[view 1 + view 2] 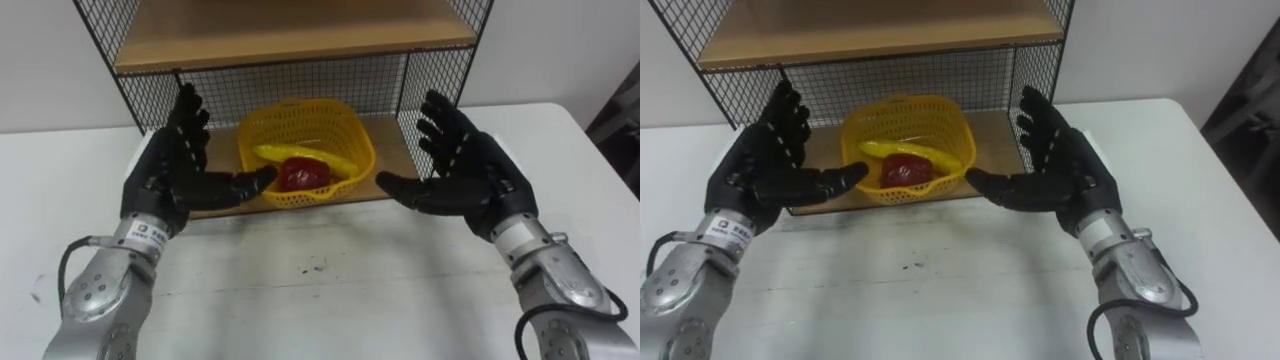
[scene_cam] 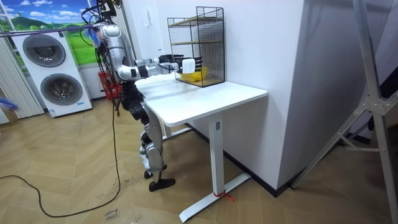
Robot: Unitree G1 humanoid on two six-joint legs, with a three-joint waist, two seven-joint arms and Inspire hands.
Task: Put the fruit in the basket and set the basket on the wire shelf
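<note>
Black left hand [image 1: 167, 178], right hand [image 1: 468, 175] splayed

basket [image 1: 352, 138]: yellow plastic lattice, slight sheen | wire shelf [image 1: 300, 80]: black metal wire, matt wooden boards | desk [image 1: 330, 290]: white, smooth, matt | red fruit [image 1: 303, 175]: glossy skin | left hand [image 1: 165, 180], right hand [image 1: 470, 175]: matt black

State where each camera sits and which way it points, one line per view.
Left eye view: on the robot's head, looking down at the yellow basket on the wire shelf; both forearms show, open left hand and right hand flanking it.
Right eye view: same head, slightly rightward, same aim and arms.
Room view: off in the room, side-on to the whole standing robot at the white table.
Shared: all show basket, shelf, table.
</note>
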